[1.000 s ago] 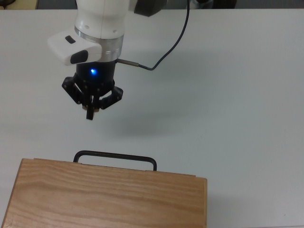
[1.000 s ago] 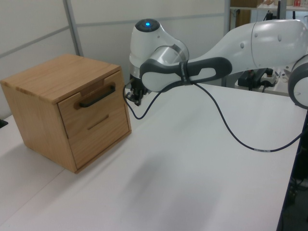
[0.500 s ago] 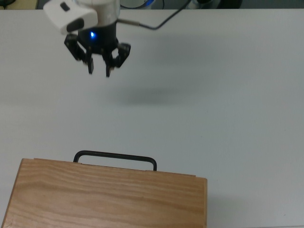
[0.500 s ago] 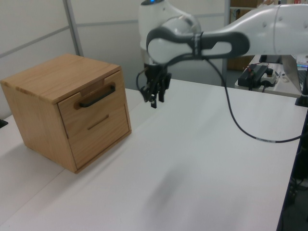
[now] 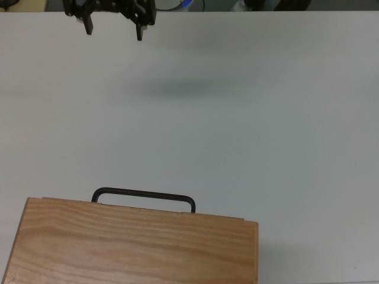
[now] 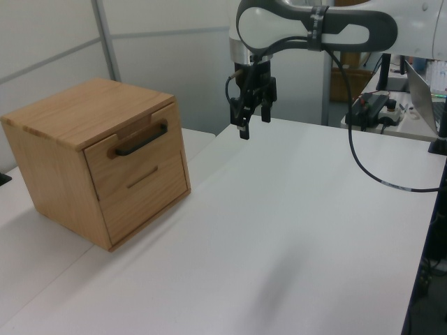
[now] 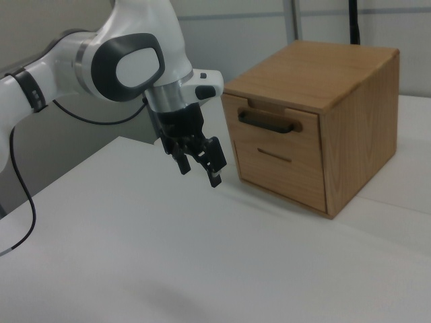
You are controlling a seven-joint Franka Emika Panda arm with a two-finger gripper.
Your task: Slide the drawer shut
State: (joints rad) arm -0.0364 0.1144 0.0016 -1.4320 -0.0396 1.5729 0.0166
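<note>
The drawer [image 6: 136,164] looks flush in its cabinet [image 6: 66,115], so the gripper [image 6: 251,115], fingers apart and empty, should stay well clear.

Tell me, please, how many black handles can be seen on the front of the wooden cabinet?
1. The black handle sits on the upper drawer front. The lower front panel shows only a thin slot, no black handle. The cabinet's other sides are not all visible.
</note>
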